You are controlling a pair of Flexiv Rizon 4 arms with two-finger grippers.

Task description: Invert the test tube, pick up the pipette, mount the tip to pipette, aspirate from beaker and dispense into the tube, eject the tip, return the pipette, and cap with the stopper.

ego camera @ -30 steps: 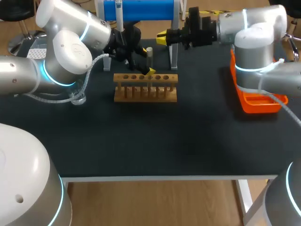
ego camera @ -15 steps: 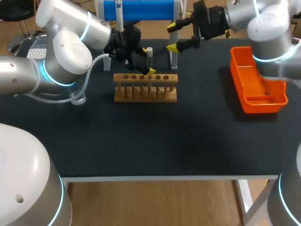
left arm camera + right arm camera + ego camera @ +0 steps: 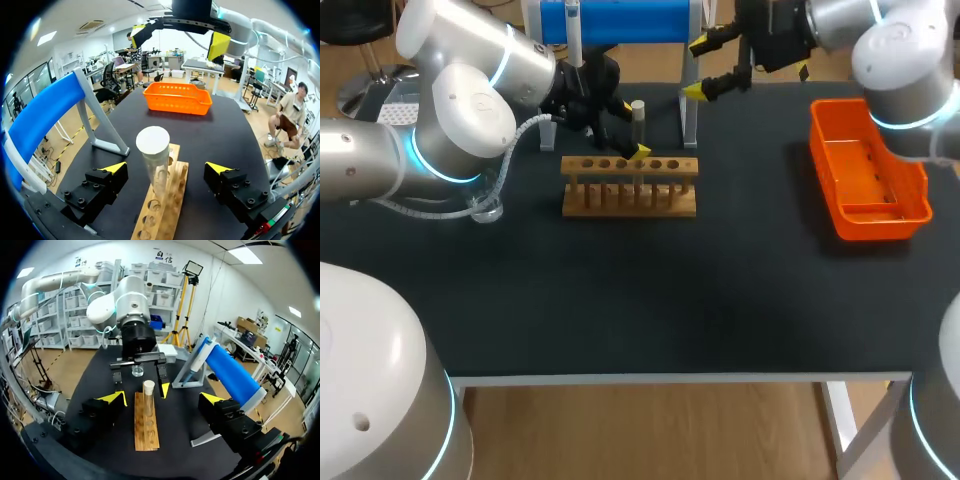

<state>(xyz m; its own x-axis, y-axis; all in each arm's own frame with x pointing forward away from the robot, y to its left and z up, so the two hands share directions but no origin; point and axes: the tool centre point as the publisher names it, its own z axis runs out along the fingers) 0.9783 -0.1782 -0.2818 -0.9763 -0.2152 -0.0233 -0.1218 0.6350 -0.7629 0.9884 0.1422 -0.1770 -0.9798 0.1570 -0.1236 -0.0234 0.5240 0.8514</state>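
Note:
A clear test tube (image 3: 638, 125) with a pale stopper on top stands upright in the wooden rack (image 3: 630, 190). My left gripper (image 3: 620, 138) is open around it, one finger on each side and neither touching, as the left wrist view shows: tube (image 3: 154, 160), gripper (image 3: 166, 168), rack (image 3: 160, 215). My right gripper (image 3: 703, 68) is open and empty, in the air behind and right of the rack. In the right wrist view it (image 3: 162, 398) faces the tube (image 3: 148, 397) and my left gripper (image 3: 140, 375) from a distance. A white pipette (image 3: 572, 30) hangs on the blue stand (image 3: 620, 20).
An orange tray (image 3: 865, 170) lies at the right side of the black table. A small glass beaker (image 3: 488, 210) stands left of the rack, under my left arm. The blue stand's leg (image 3: 689, 110) rises behind the rack's right end.
My right gripper has opened and pulled back up and to the right, away from the stand's leg. My left gripper and the tube have stayed put.

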